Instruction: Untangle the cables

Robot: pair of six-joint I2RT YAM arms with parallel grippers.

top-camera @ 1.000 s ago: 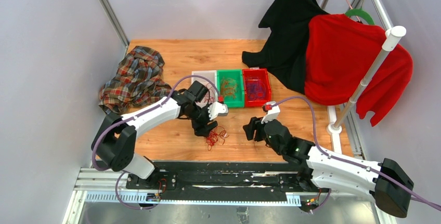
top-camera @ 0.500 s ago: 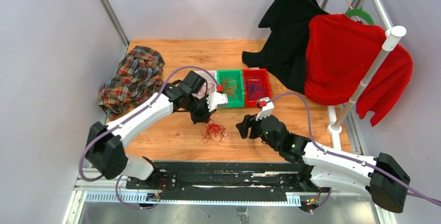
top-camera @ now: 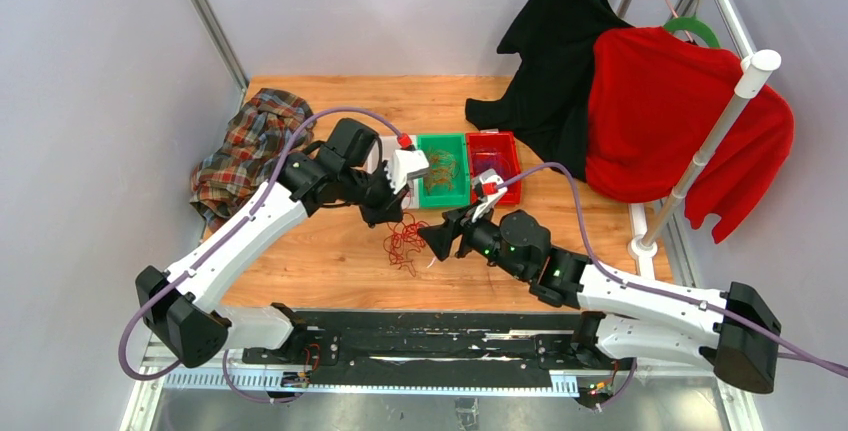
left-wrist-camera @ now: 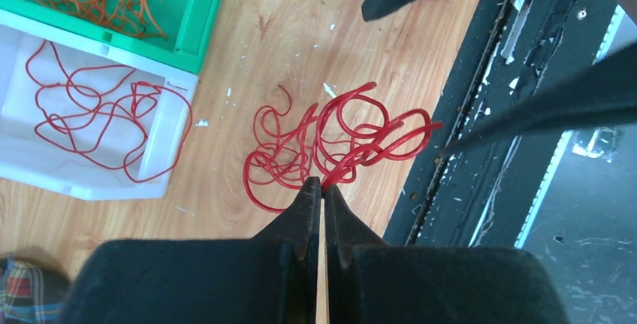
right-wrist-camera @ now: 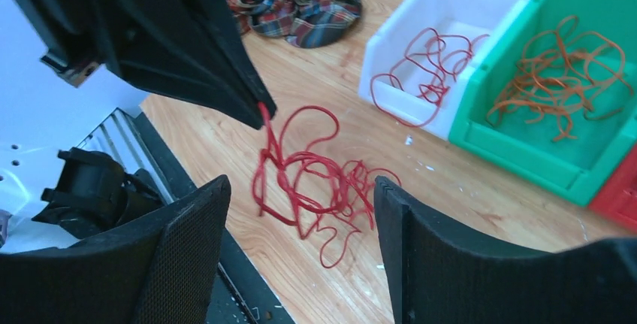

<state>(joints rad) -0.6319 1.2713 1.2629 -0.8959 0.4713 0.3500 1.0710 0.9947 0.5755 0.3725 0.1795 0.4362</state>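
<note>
A tangle of red cables (top-camera: 405, 243) lies on the wooden table near its front edge, also in the left wrist view (left-wrist-camera: 330, 143) and the right wrist view (right-wrist-camera: 315, 181). My left gripper (left-wrist-camera: 321, 185) is shut on a strand at the tangle's top, and that strand rises to its tip (right-wrist-camera: 259, 110). My right gripper (right-wrist-camera: 300, 185) stands open just right of the tangle (top-camera: 440, 241), its fingers on either side of it and touching nothing. One more red cable (right-wrist-camera: 428, 68) lies in the white bin, and orange cables (right-wrist-camera: 563, 76) in the green bin.
The white bin (right-wrist-camera: 390, 61), green bin (top-camera: 441, 191) and red bin (top-camera: 493, 189) stand in a row behind the tangle. A plaid shirt (top-camera: 255, 146) lies at the left. A black garment (top-camera: 550, 71) and a red sweater (top-camera: 670, 121) hang at the right. A black rail (top-camera: 430, 336) runs along the near edge.
My left gripper has shut on the red tangle and risen with a strand. My right gripper has moved left to the tangle and opened wider.
</note>
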